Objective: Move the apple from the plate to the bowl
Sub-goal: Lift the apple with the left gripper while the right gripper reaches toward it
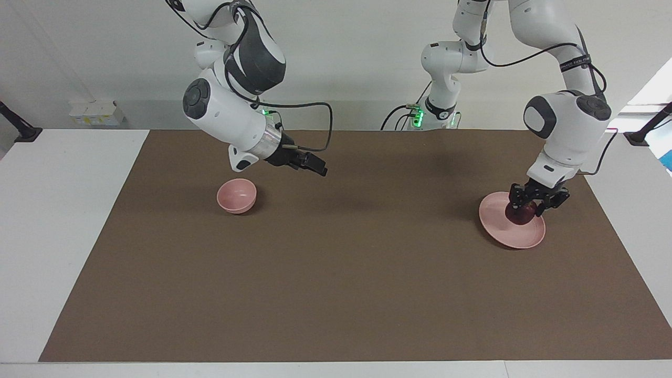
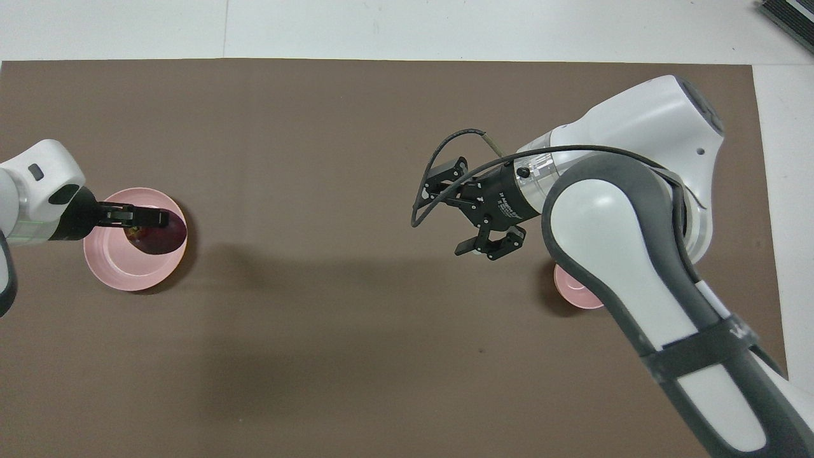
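The dark red apple [image 1: 520, 214] is held in the air above the pale pink plate [image 1: 512, 235] toward the left arm's end of the table. My left gripper [image 1: 527, 206] is up above the plate, its fingers closed on either side of the apple. The overhead view shows the same: the left gripper [image 2: 145, 220] holds the apple [image 2: 159, 238] above the plate [image 2: 114, 270]. The small pink bowl [image 1: 237, 195] stands empty toward the right arm's end. My right gripper [image 1: 317, 167] hangs open and empty in the air beside the bowl. In the overhead view the right gripper [image 2: 455, 213] is open, and the right arm covers most of the bowl [image 2: 575, 291].
A brown mat [image 1: 336, 273] covers the table, with white table surface [image 1: 47, 236] around it. Small boxes [image 1: 97, 113] stand at the table's edge near the right arm's base. The right arm's forearm leans over the bowl.
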Available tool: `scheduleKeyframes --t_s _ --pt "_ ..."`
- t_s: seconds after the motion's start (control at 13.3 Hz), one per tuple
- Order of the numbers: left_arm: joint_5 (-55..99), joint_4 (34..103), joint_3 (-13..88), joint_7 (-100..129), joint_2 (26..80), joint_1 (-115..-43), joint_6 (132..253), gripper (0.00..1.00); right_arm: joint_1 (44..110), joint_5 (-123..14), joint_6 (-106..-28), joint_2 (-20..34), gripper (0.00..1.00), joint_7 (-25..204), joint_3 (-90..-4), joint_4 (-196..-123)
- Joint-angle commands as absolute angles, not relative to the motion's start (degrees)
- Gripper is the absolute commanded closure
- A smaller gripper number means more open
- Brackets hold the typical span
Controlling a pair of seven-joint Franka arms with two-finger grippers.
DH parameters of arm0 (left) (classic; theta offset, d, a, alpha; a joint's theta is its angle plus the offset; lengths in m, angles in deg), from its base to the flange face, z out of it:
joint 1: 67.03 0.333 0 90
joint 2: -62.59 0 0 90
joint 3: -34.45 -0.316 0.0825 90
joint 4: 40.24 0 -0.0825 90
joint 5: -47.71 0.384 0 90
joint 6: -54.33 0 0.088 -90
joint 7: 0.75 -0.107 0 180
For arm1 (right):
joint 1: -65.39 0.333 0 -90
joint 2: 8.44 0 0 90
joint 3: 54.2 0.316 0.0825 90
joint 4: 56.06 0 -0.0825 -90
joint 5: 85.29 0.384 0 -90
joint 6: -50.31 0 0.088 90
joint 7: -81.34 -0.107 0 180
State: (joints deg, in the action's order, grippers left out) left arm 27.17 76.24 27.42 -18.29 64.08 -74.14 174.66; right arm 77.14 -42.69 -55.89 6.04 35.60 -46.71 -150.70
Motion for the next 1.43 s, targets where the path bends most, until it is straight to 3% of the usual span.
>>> scheduleKeyframes --t_s 0.0,0.3,0.45,0.97,1.35 --pt "18.7 75.5 29.9 -15.2 64.4 -75.6 173.3 1.0 79.9 -37.7 -60.9 6.8 0.0 28.6 -46.7 -151.5" --pt "8.0 76.3 36.2 -9.5 65.2 -75.6 175.3 1.0 87.1 -33.6 -70.8 9.3 0.0 22.5 -46.7 -151.6" --pt "3.8 76.3 40.4 -5.6 65.1 -75.6 182.1 1.0 89.1 -33.5 -73.8 10.8 0.0 22.5 -46.7 -151.6" --pt "3.5 76.3 42.6 -1.7 64.8 -76.6 186.8 1.0 91.5 -27.7 -78.5 13.4 0.0 17.4 -46.8 -151.3" --pt "4.1 76.7 42.5 -1.3 65.1 -76.6 185.7 1.0 88.9 -27.6 -78.3 13.4 0.0 17.9 -46.8 -150.7"
